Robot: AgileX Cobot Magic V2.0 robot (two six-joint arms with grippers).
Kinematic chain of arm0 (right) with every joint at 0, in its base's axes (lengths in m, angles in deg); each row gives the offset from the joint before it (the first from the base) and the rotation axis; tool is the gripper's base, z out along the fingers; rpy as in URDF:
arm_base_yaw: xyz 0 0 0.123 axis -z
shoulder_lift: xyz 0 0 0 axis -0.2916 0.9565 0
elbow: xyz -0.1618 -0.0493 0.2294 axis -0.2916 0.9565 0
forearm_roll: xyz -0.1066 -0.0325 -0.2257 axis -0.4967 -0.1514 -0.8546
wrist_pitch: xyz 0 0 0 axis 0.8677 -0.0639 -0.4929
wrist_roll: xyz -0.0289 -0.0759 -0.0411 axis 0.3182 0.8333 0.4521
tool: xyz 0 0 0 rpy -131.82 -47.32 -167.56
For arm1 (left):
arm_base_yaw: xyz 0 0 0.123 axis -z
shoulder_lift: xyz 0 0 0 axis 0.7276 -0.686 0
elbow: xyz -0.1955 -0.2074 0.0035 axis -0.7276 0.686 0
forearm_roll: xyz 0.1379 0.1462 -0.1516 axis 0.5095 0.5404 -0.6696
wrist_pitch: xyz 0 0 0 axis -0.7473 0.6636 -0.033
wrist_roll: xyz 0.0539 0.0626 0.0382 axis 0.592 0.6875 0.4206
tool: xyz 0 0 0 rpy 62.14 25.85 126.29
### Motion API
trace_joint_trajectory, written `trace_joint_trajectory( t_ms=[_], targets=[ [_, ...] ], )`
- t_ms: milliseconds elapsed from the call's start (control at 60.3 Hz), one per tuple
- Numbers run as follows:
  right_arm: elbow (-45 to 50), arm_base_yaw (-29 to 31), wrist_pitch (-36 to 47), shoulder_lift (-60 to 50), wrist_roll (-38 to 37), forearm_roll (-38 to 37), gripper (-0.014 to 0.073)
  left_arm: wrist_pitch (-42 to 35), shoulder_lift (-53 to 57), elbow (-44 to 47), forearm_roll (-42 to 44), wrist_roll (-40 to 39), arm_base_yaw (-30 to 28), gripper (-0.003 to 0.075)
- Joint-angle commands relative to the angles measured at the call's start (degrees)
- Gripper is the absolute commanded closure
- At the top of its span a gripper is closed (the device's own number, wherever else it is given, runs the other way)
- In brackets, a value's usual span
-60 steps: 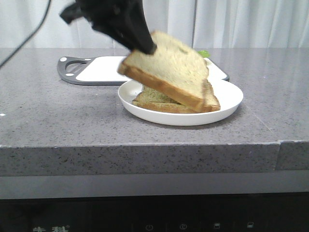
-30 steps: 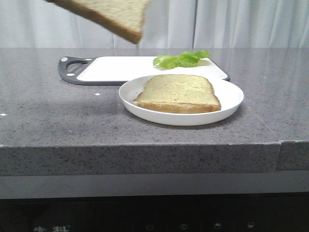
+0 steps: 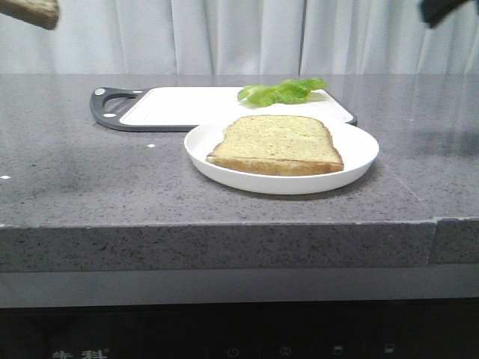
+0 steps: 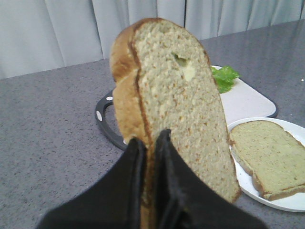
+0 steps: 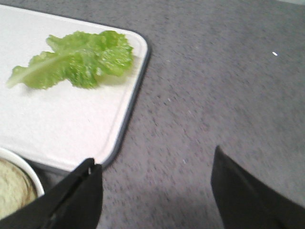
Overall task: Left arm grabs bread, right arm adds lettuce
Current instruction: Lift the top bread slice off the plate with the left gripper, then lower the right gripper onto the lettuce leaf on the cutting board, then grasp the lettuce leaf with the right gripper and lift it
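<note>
Left hand [image 4: 151,183] pinches the bread [image 4: 176,105] by its lower edge, aloft above the tabletop's [image 3: 90,179] left side; right hand [image 5: 155,191] gapes wide short of the lettuce [image 5: 76,59] on the far-edge board [image 5: 57,119]; risk: thin grip, slice may sag or tear.

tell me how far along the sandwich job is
Done: the left gripper has the bread pinched and lifted off the plate, where the other slice remains. In hand: the right gripper hangs open over the counter near the lettuce. Left: the lettuce lies untouched on the cutting board.
</note>
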Motion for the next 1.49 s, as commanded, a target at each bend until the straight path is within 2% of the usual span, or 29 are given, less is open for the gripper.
trace_joint_trajectory(
  t_ms=[0,315,431,531,713,763,979,1028,1227,1343,1476],
  targets=[
    [-11.2,-2.1,-0.5,5.6,3.5,-0.1,0.0088,-1.1,0.3,-1.4,1.6,-1.2,0.1,0.0741],
    [-48.1,-5.2,-22.2,33.0,4.8,0.0,0.0088,-1.1,0.3,-1.4,1.6,-1.2,0.1,0.0741],
    [-57.4,-5.8,-26.8,39.2,4.9,0.9,0.0088,-1.1,0.3,-1.4,1.6,-1.2,0.1,0.0741],
    [-61.4,-6.0,-27.8,42.8,4.9,2.3,0.0088,-1.0,0.3,-1.4,1.6,-1.2,0.1,0.0741],
    [-62.1,-5.8,-27.8,45.3,4.9,2.0,0.0118,-0.6,0.3,-1.4,1.6,-1.2,0.1,0.0741],
    [-62.1,-5.8,-28.0,45.4,4.9,1.9,0.0179,-0.5,0.3,-1.4,1.6,-1.2,0.1,0.0741],
    [-62.1,-5.6,-28.2,45.2,4.9,1.9,0.0587,1.2,0.3,-1.4,1.8,-1.2,0.1,0.0741],
    [-62.1,-5.6,-28.4,44.9,4.9,1.9,0.0647,1.6,0.3,-1.4,1.8,-1.2,0.1,0.0741],
    [-62.1,-5.6,-31.3,41.8,4.9,2.3,0.0662,1.6,0.3,-1.4,1.8,-1.2,0.1,0.0741],
    [-61.3,-5.6,-33.4,38.4,4.9,2.4,0.0636,1.6,0.3,-1.4,1.8,-1.2,0.1,0.0741],
    [-55.3,-5.9,-32.6,31.7,4.8,4.0,0.0631,1.6,0.3,-1.4,1.6,-1.2,0.1,0.0741]
  ],
)
